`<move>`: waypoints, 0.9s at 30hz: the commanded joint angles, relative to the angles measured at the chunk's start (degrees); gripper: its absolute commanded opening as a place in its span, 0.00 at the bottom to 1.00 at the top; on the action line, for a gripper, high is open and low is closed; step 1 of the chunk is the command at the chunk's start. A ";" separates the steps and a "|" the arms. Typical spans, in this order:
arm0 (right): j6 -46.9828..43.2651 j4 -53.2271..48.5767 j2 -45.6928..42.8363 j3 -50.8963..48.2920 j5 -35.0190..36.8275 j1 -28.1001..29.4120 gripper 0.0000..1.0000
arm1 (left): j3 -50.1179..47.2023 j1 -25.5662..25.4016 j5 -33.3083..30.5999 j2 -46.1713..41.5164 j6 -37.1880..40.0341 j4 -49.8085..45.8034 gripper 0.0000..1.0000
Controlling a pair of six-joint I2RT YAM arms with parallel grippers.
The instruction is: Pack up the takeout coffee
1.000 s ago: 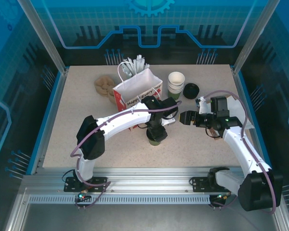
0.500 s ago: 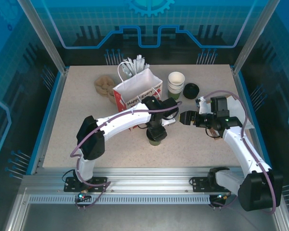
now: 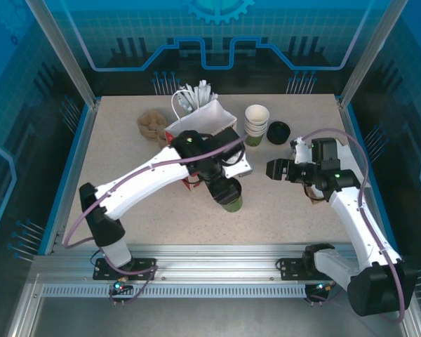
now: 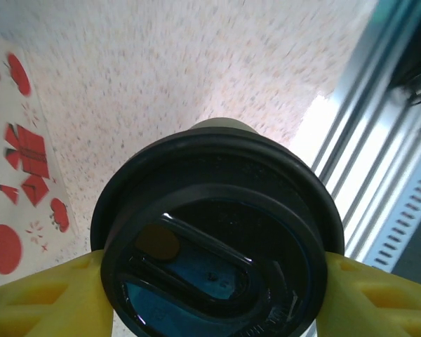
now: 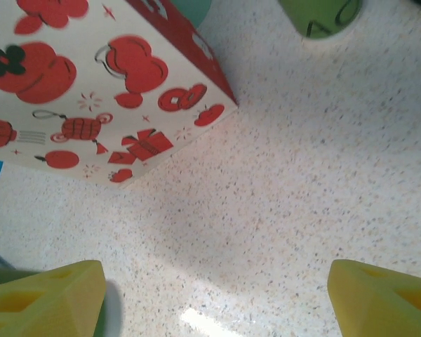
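We are clenching our left jaws on the black lid [image 4: 217,239] of the takeout coffee [image 3: 231,203], holding it near the middle of the bench [image 3: 112,154], just in front of the red-and-white gift bag [image 3: 214,119]; our right jaws are standing released, grasping nothing

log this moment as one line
left tool: shut on takeout coffee | right tool: open, empty | takeout coffee: outside gift bag

White arms [image 3: 144,175] with black joints [image 3: 102,210], purple cables [image 3: 330,130] and yellow fingers [image 4: 42,302].
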 commanded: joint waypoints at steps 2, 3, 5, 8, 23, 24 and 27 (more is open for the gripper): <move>-1.49 -3.66 -1.84 4.41 3.13 -0.56 0.84 | 8.07 -0.42 3.26 -2.99 2.36 -4.42 0.51; -1.65 -4.11 -1.94 5.09 3.34 -0.52 0.84 | 9.96 -0.32 3.03 -3.09 2.62 -4.89 0.51; -1.76 -4.66 -2.03 6.47 3.89 -0.08 0.84 | 14.70 0.12 2.42 -3.09 3.02 -5.99 0.50; -1.85 -4.55 -1.78 8.13 3.86 1.51 0.84 | 19.18 2.49 1.21 -3.35 3.32 -5.63 0.49; 2.69 4.53 7.96 15.90 -9.45 14.25 0.82 | 27.25 24.06 -0.49 -6.18 -0.22 -4.49 0.48; 3.74 6.02 9.06 16.31 -11.20 15.01 0.81 | 27.26 25.09 -0.72 -5.80 -0.01 -4.97 0.48; 6.15 9.07 12.73 17.93 -12.68 17.63 0.80 | 27.52 27.01 -2.31 -4.31 1.01 -6.22 0.48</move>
